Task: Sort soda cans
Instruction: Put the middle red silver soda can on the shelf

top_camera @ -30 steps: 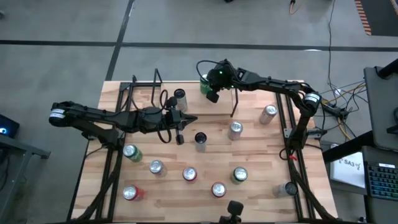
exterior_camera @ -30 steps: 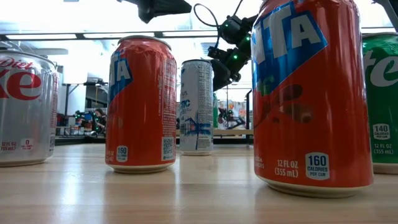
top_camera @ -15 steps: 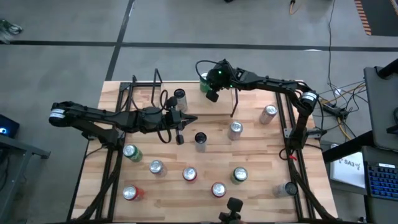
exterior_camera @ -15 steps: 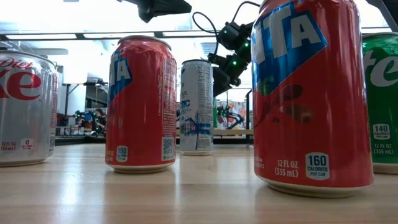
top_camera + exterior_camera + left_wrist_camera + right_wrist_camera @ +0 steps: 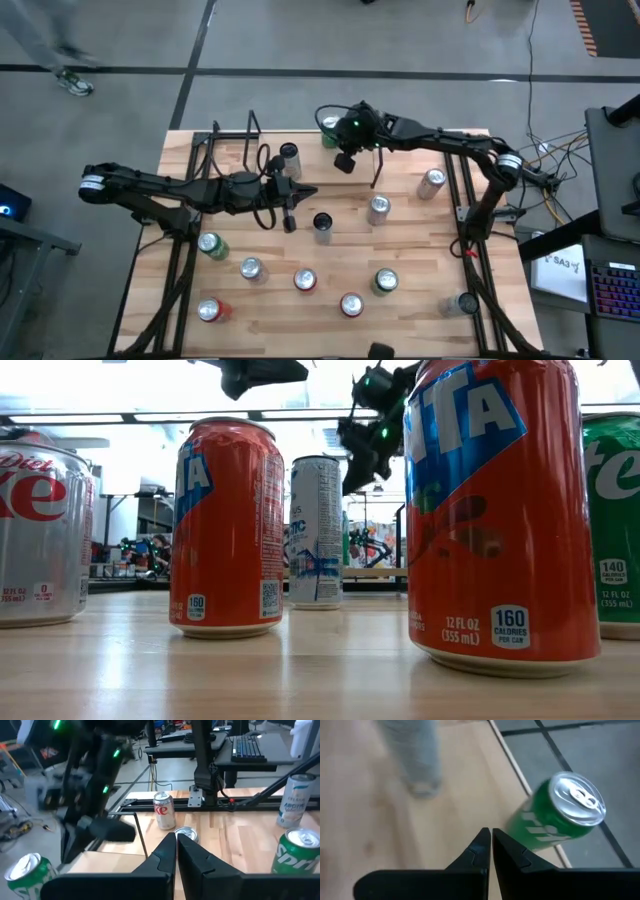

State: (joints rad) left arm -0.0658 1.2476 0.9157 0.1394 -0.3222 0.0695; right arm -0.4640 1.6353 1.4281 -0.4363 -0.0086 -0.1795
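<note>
Wooden surface carried two dark arms and about a dozen upright soda cans, each sealed, contents not visible.

Left end effector hung over the middle of the surface with fingers pressed together, holding nothing; just beside it stood a dark can, and behind it a grey can.

Right end effector hovered near the far edge, fingers likewise pinched shut and empty, close by a green can at that edge, seen from the right wrist beside the closed tips.

Scattered toward the right: two silver cans and, plus a pale one at the near right.

Lined along the near side: green can, silver can, red cans and, green can.
</note>
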